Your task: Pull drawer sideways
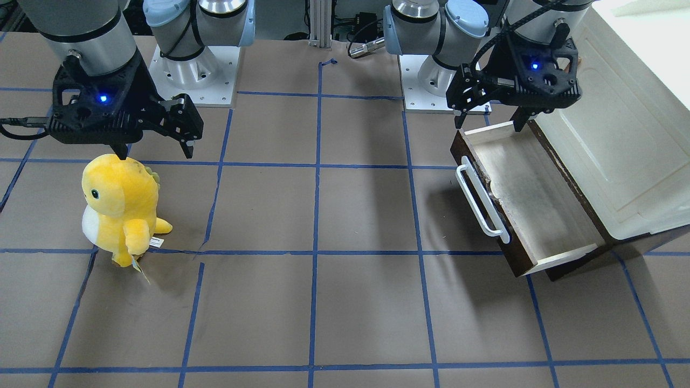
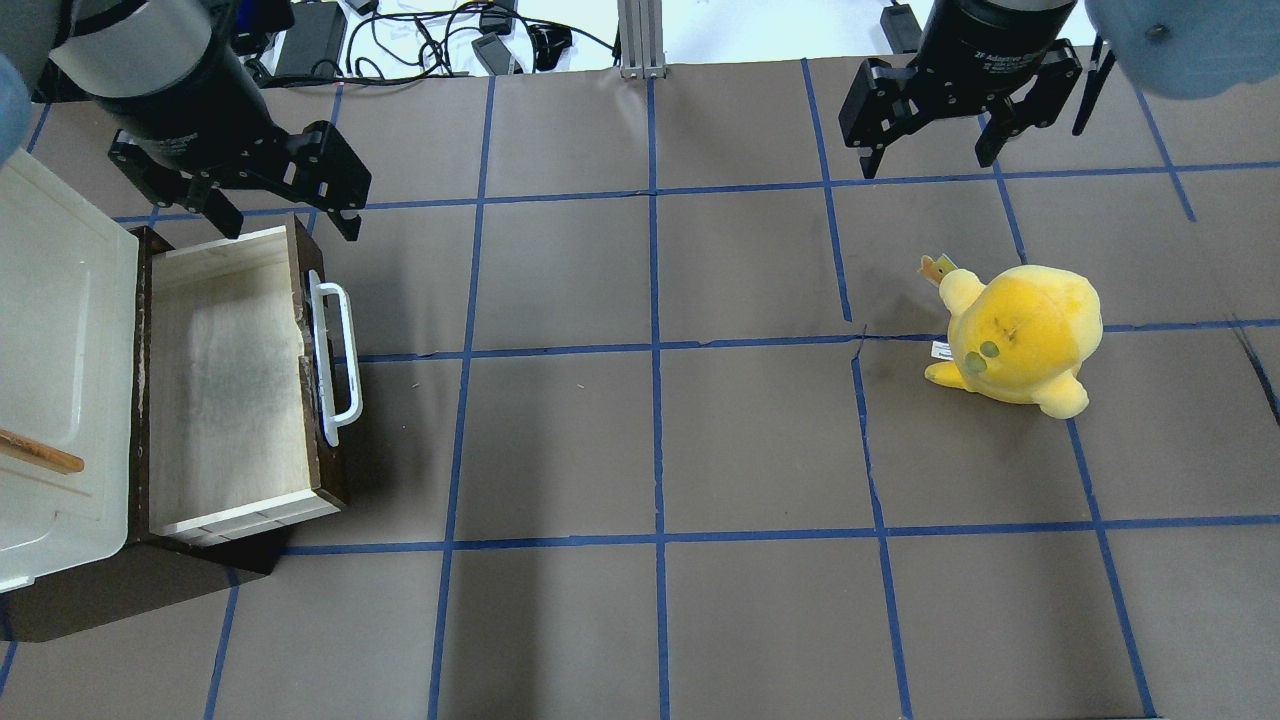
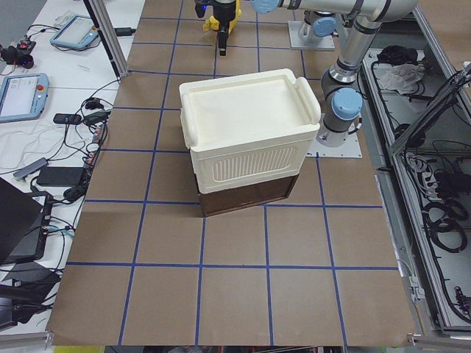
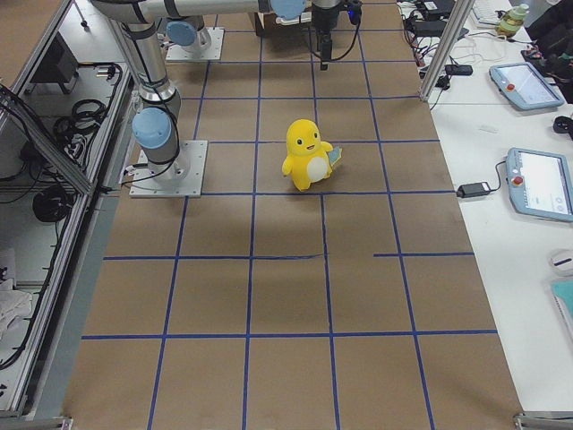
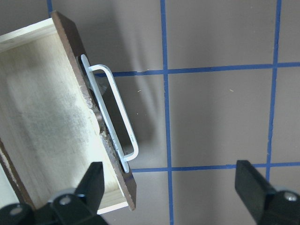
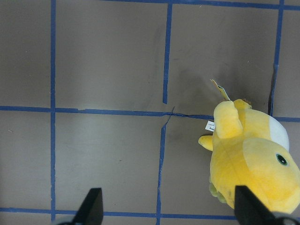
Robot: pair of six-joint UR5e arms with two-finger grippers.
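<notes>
The dark brown drawer [image 2: 225,380] stands pulled out of the cream-white cabinet [image 2: 50,330]. Its pale wood inside is empty and its white bar handle [image 2: 338,360] faces the table's middle. It also shows in the front-facing view [image 1: 539,205] and in the left wrist view [image 5: 47,117], with the handle [image 5: 115,117] below the camera. My left gripper [image 2: 290,225] is open and empty. It hovers above the drawer's far front corner, touching nothing. My right gripper [image 2: 927,165] is open and empty, above the table beyond a yellow plush toy [image 2: 1020,335].
The yellow plush toy [image 1: 121,207] stands upright on the brown paper-covered table, just below the right gripper [image 1: 155,151] in that view. A wooden handle is on the cabinet's front. Blue tape lines grid the table.
</notes>
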